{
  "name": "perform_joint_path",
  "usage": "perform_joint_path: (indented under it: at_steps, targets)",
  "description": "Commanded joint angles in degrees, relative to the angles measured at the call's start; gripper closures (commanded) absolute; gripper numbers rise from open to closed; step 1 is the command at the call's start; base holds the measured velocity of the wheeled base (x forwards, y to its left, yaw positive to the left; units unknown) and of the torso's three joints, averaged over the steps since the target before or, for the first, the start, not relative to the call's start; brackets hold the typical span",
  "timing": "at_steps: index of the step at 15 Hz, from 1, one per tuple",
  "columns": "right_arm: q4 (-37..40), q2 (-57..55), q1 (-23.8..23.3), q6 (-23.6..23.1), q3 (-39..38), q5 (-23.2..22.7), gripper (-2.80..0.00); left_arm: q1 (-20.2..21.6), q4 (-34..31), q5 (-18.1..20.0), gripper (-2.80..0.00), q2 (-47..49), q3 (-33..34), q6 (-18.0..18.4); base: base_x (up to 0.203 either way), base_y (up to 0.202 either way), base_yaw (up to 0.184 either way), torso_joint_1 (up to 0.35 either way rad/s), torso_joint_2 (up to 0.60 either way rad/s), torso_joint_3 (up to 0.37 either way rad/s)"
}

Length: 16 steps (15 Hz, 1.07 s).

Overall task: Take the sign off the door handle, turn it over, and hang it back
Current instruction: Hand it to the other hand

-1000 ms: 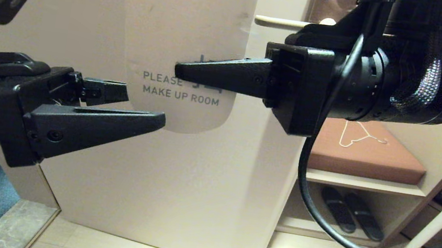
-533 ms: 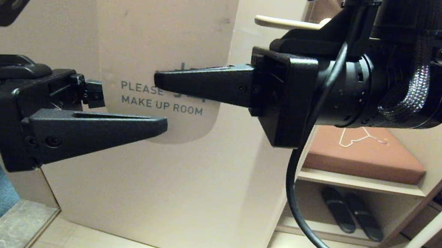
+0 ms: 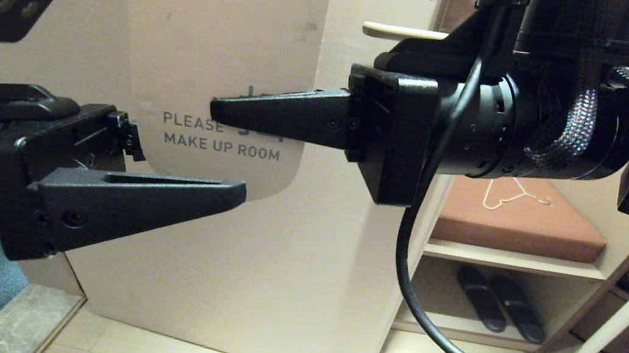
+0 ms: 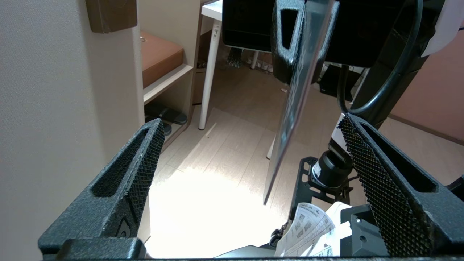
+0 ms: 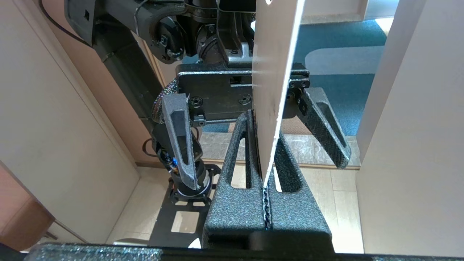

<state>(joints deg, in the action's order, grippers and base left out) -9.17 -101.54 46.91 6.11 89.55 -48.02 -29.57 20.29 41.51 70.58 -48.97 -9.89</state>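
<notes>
- Off the slim beige metal door handle (image 3: 404, 31) and hanging upright before the pale door panel (image 3: 251, 278), the flat rounded white card sign (image 3: 215, 52) shows "PLEASE MAKE UP ROOM".
- Reaching in from the right, the black right gripper (image 3: 216, 110) is clamped on the sign's middle.
- Near its lower edge, the black left gripper (image 3: 187, 165) is spread wide, 2 fingers either side of the sign, touching nothing.
</notes>
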Motion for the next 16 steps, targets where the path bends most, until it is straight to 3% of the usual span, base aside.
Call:
perform_joint_path:
  at_steps: [1,16]
  targets:
    - [-0.1,-0.2,0.1,0.0,-0.2,-0.3,0.0,0.0,0.1,0.2,-2.8,-0.1,0.0,0.0,0.0,0.0,0.0,0.0,0.0,0.0]
    - [-3.2,-0.2,0.6,0.0,-0.6,-0.2,0.0,-1.3,-0.2,0.1,-2.8,-0.2,0.3,0.0,0.0,0.0,0.0,0.0,0.0,0.0]
